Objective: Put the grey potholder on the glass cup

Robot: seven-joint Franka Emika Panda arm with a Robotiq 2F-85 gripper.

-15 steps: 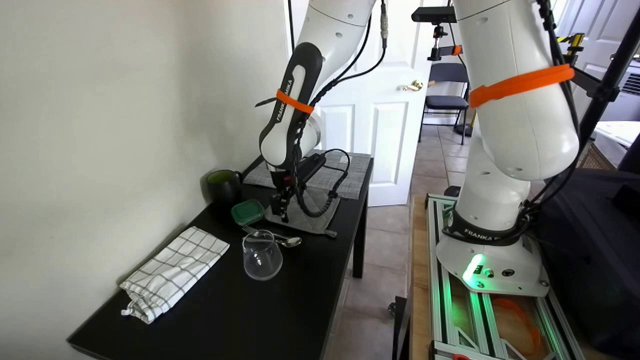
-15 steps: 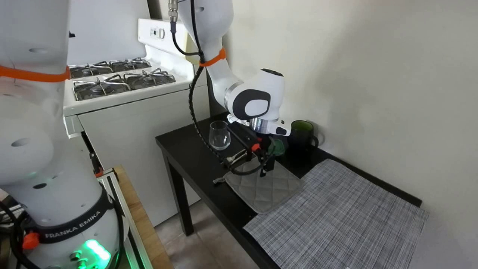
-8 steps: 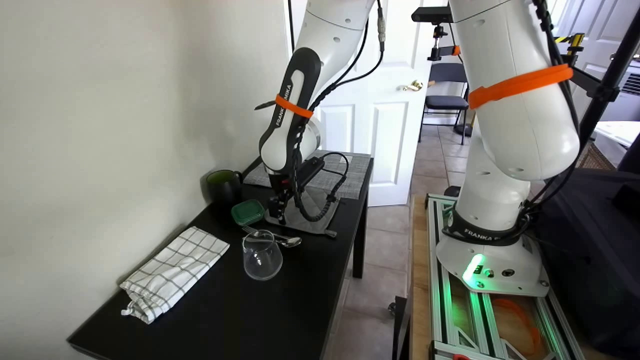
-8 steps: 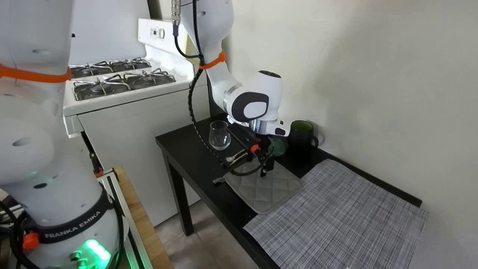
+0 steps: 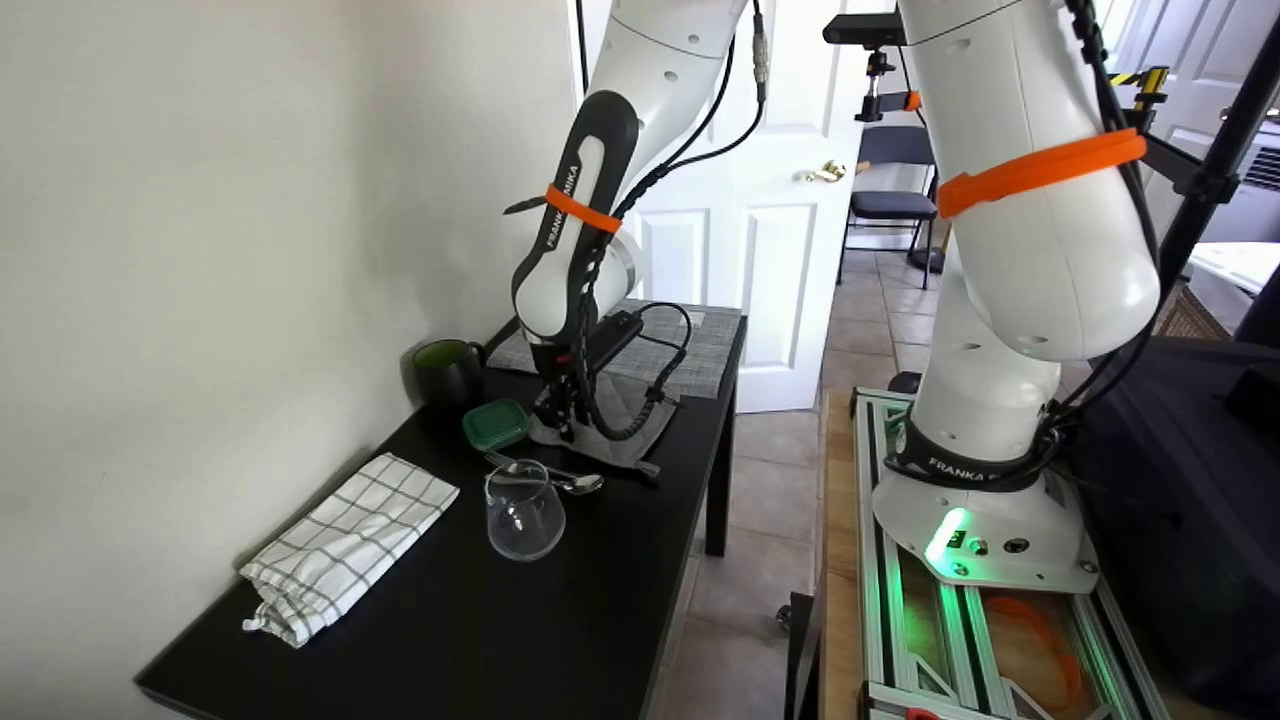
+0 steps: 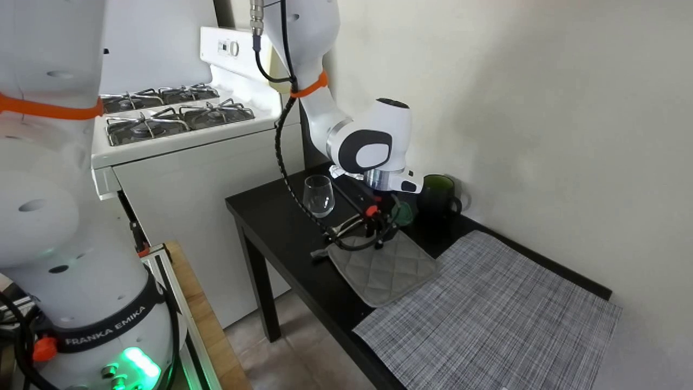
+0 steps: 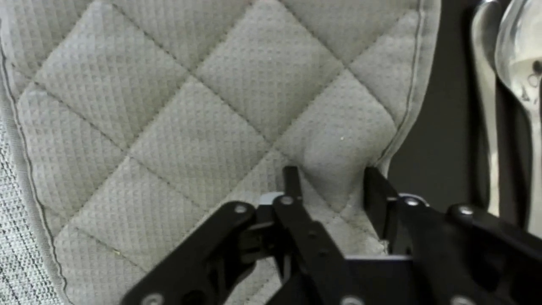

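Note:
The grey potholder (image 7: 178, 127), a quilted square, fills most of the wrist view and lies on the black table in both exterior views, partly behind the arm (image 6: 387, 271). My gripper (image 7: 332, 171) is at the potholder's edge on the cutlery side. A raised fold of cloth is squeezed between its partly closed fingers, and the hem puckers in at the right fingertip (image 7: 374, 190). The clear glass cup (image 5: 526, 520) stands upright on the table, apart from the gripper; it also shows in an exterior view (image 6: 318, 197) but not in the wrist view.
Metal cutlery (image 7: 534, 140) lies between potholder and cup. A green container (image 5: 495, 425) and a dark mug (image 5: 448, 378) stand by the wall. The checked towel (image 5: 355, 540) lies beyond the cup. A grey mat (image 6: 503, 319) borders the potholder's opposite side.
The fingers have come closer together, bunching the cloth. The potholder's edge and hanging loop have shifted slightly, and the wrist has moved a little. The cup has not moved.

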